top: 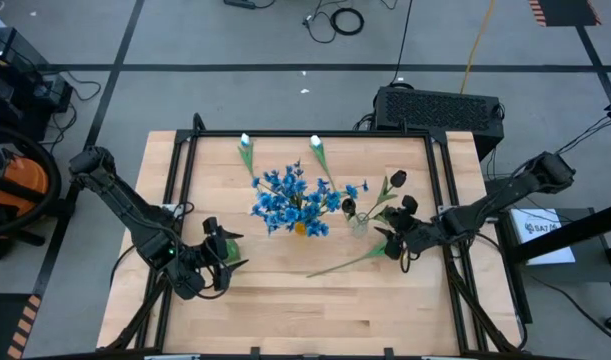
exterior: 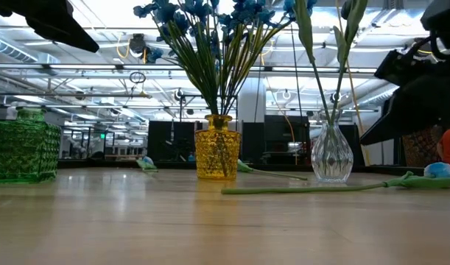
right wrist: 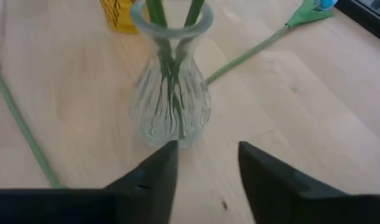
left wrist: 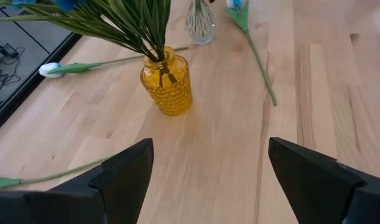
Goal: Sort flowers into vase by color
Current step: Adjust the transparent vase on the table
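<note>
We note the yellow vase [top: 300, 229] near the middle of the wooden table [top: 285, 310], holding the bunch of blue flowers [top: 290, 197]. Just beside it, toward the right arm, stands the clear glass vase [top: 359, 225] with two dark-budded stems [top: 393, 183] in it. In the low view the yellow vase [exterior: 217, 146] and clear glass vase [exterior: 332, 152] stand upright and apart.

Two white tulips lie flat on the table behind the vases: one [top: 246, 148] toward the left side, one [top: 318, 150] nearer the centre. Another flower [top: 350, 262] lies flat in front of the clear vase, its stem running toward the right gripper; the low view shows a blue head at its end [exterior: 440, 170].

A green glass vase [exterior: 22, 146] shows at the low view's edge, empty of stems as far as we can see.

Left gripper [top: 223, 252] hovers over the front left of the table, fingers [left wrist: 124, 171] spread wide, nothing between them. Right gripper [top: 397, 240] sits just beside the clear glass vase [right wrist: 171, 93], fingers [right wrist: 155, 171] parted with a narrow gap, holding nothing.
</note>
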{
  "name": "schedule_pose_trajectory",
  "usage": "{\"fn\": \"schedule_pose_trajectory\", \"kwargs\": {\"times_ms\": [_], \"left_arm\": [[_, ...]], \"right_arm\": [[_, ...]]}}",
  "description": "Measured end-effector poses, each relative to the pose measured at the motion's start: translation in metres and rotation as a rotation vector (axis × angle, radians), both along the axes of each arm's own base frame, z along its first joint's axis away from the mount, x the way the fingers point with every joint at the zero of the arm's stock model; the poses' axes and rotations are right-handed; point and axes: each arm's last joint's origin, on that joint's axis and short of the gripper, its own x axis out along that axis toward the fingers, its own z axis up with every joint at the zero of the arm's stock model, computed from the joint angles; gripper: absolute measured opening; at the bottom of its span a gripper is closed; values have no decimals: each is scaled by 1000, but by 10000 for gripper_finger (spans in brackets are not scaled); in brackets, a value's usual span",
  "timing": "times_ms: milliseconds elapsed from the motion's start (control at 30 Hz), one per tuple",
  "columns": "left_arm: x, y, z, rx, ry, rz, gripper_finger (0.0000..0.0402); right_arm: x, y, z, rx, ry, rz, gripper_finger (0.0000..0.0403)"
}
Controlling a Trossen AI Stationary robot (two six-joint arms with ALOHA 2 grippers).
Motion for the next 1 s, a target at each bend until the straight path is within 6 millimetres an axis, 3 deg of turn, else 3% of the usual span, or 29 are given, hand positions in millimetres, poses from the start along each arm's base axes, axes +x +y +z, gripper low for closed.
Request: {"fn": "schedule_pose_trajectory", "kwargs": {"times_ms": [233,433,633,1000], "left_arm": [[0,0,0,1,-4,5,325],[0,1,0,10,-13,14,325],[0,1,0,10,-14,15,325],[0,1,0,10,-14,15,325]], "right_arm": [[8,0,-11,-32,47,-10,69],[16,0,-14,-50,28,-7,22],[19,-2,-18,-35,52,-6,1],[25,0,-20,-10,18,14,1]]}}
